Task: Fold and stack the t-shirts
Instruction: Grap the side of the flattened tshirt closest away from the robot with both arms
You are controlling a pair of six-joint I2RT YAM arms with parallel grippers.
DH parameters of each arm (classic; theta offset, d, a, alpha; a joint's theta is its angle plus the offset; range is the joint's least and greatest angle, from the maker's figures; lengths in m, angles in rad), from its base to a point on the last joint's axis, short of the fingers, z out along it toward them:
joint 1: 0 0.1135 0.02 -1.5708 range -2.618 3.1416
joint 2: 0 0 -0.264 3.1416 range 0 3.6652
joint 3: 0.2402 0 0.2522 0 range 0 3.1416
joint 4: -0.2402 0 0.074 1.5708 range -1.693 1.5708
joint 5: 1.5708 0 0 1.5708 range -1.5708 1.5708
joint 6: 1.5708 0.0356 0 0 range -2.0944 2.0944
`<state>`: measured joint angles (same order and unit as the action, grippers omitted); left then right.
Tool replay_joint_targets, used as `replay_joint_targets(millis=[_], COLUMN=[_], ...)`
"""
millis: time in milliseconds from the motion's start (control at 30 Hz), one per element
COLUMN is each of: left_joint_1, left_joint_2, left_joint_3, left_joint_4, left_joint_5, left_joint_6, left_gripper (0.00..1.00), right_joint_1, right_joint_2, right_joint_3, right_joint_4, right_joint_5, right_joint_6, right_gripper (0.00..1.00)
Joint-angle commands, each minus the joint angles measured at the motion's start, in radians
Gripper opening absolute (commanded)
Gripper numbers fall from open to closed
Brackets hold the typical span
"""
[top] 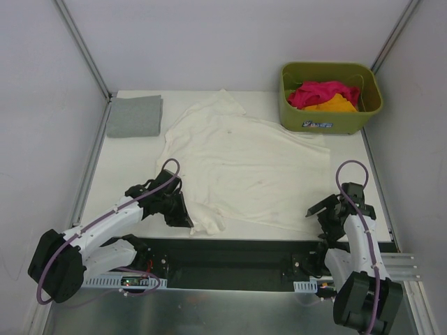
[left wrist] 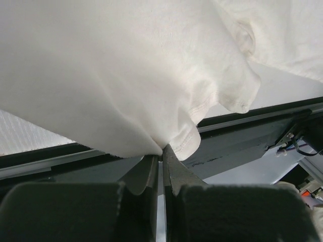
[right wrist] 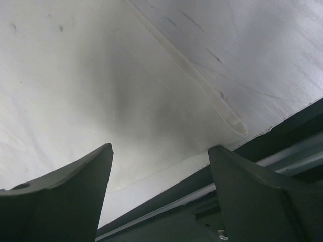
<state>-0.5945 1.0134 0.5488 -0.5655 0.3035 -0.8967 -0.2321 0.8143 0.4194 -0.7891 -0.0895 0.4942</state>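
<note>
A large cream-white t-shirt (top: 244, 164) lies spread across the middle of the table. My left gripper (top: 185, 216) is shut on its near-left corner; in the left wrist view the cloth (left wrist: 126, 75) bunches into the pinched jaws (left wrist: 162, 151) and hangs over the table's front edge. At the shirt's near-right corner my right gripper (top: 323, 209) stands open, and the hem corner (right wrist: 232, 123) lies just beyond its wide-spread fingers (right wrist: 160, 148). A folded grey t-shirt (top: 134, 116) sits at the back left. Pink (top: 318, 93) and orange (top: 332, 106) t-shirts lie crumpled in the basket.
The olive-green basket (top: 328, 124) stands at the back right corner. White walls with metal posts close in the table (top: 126, 167) on three sides. A black rail (top: 244, 252) runs along the near edge between the arm bases.
</note>
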Motion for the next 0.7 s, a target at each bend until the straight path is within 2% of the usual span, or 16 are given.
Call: replay_joint_targets(millis=[0, 33, 200, 233, 367, 500, 667], left_joint_1=[0.005, 0.005, 0.005, 0.005, 0.005, 0.005, 0.005], left_joint_2=[0.017, 0.019, 0.013, 0.011, 0.004, -0.009, -0.059], left_joint_3=[0.039, 0.036, 0.022, 0.023, 0.028, 0.017, -0.013], left_joint_4=[-0.022, -0.022, -0.042, -0.043, -0.057, -0.085, -0.142], left_joint_5=[-0.014, -0.011, -0.003, -0.001, 0.005, 0.034, 0.080], left_joint_6=[0.021, 0.021, 0.013, 0.013, 0.015, 0.018, -0.013], left_gripper=[0.00, 0.00, 0.00, 0.00, 0.00, 0.00, 0.00], right_joint_1=[-0.009, -0.009, -0.009, -0.007, -0.009, -0.007, -0.007], right_joint_2=[0.046, 0.051, 0.060, 0.060, 0.056, 0.051, 0.007], right_joint_3=[-0.005, -0.004, -0.011, -0.013, -0.010, 0.005, 0.041], right_joint_4=[0.079, 0.082, 0.105, 0.106, 0.103, 0.082, -0.058], right_joint_5=[0.080, 0.083, 0.083, 0.083, 0.083, 0.054, -0.007], right_joint_6=[0.007, 0.006, -0.002, -0.003, -0.025, -0.045, -0.088], right_gripper=[0.77, 0.69, 0.45, 0.37, 0.21, 0.08, 0.04])
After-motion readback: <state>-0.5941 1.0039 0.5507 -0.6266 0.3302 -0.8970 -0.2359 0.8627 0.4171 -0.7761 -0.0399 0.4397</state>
